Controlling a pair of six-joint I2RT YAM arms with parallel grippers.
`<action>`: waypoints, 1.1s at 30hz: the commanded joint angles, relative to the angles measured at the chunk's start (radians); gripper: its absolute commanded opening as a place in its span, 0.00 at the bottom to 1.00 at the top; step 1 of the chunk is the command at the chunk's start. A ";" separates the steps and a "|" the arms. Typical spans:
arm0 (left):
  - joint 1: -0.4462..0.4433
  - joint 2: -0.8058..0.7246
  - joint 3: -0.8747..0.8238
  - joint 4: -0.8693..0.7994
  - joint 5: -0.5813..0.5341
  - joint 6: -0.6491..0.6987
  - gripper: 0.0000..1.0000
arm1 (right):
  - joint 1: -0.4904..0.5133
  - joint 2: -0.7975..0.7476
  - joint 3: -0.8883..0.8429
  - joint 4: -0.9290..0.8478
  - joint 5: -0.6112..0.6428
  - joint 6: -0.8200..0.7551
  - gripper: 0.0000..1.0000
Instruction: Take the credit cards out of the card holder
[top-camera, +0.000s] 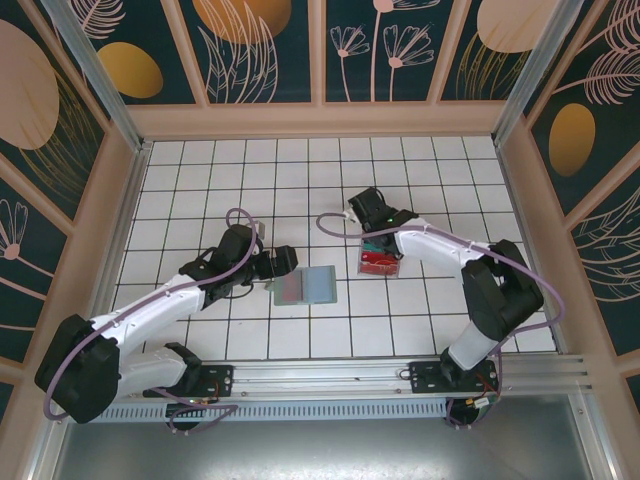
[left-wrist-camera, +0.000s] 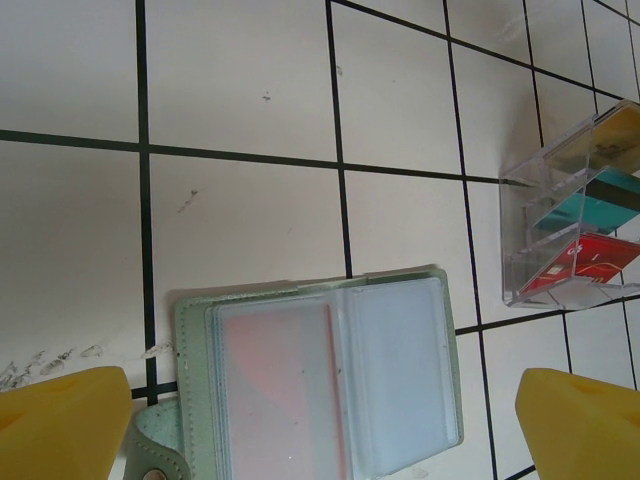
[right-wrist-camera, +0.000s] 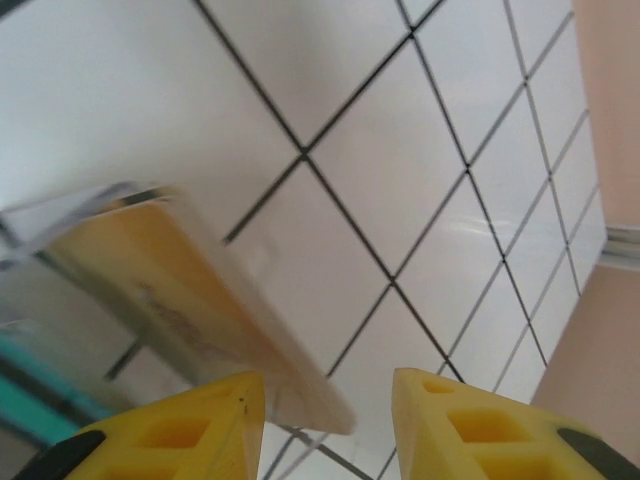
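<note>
Left gripper (top-camera: 279, 263): hanging wide open just beside the card holder's left edge. Its yellow fingertips (left-wrist-camera: 62, 425) are standing well apart and gripping nothing.
Right gripper (right-wrist-camera: 328, 398): hovering over the clear tray's far end with its fingers partly apart. It is clamping nothing that can be made out.
Card holder (left-wrist-camera: 320, 385): lying open and flat on the tiled surface (left-wrist-camera: 240, 90) between the two arms, clear sleeves facing up. A reddish tint is showing through the left sleeve.
Credit cards (top-camera: 378, 263): sitting in the clear tray (left-wrist-camera: 520, 240), near the holder's right side. The yellow-gold card (left-wrist-camera: 600, 150), teal card (left-wrist-camera: 590, 212) and red card (left-wrist-camera: 588, 262) are each resting in a separate slot.
</note>
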 joint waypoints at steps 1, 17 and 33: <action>0.002 -0.017 -0.010 -0.002 -0.012 -0.006 0.99 | -0.019 0.017 0.042 0.039 0.070 0.027 0.38; 0.003 0.019 0.003 -0.030 -0.048 -0.030 0.97 | 0.124 -0.042 0.190 -0.201 -0.044 0.502 0.34; 0.003 0.073 0.010 -0.059 0.057 -0.050 0.79 | 0.255 -0.098 -0.076 0.076 -0.562 1.165 0.27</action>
